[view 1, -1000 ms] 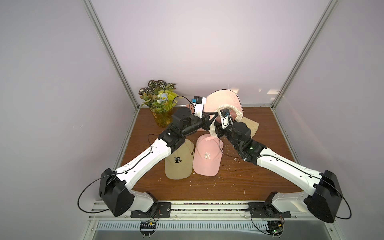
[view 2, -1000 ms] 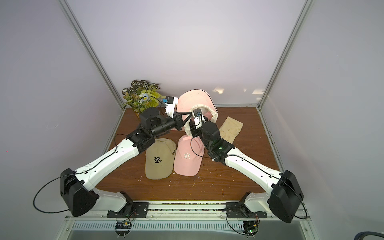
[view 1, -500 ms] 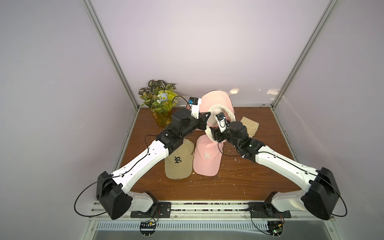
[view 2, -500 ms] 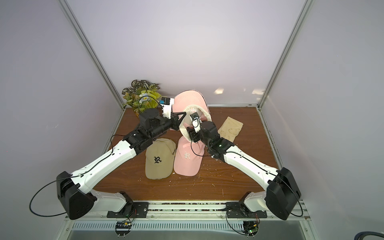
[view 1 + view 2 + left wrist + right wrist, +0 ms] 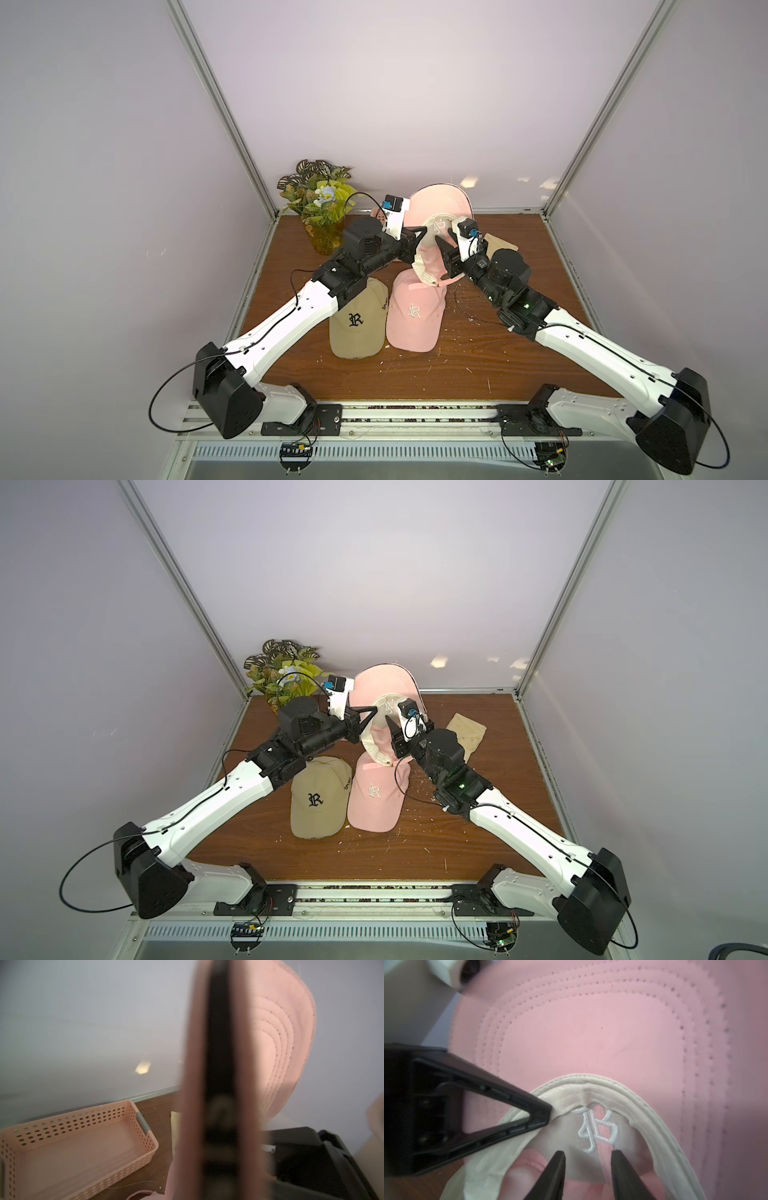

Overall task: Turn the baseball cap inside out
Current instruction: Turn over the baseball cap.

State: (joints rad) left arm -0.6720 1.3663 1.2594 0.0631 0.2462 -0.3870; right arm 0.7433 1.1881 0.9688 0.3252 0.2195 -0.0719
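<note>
Pink baseball cap (image 5: 440, 208) held up over the back of the wooden table (image 5: 415, 374), lining showing. Left gripper (image 5: 548, 1114) clamped on its sweatband; right gripper (image 5: 586, 1154) partly open inside the crown, gripping nothing.

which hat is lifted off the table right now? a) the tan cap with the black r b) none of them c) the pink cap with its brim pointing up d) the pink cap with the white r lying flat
C: the pink cap with its brim up is held above the table between the arms, the left hand pinched on its pale sweatband.
</note>
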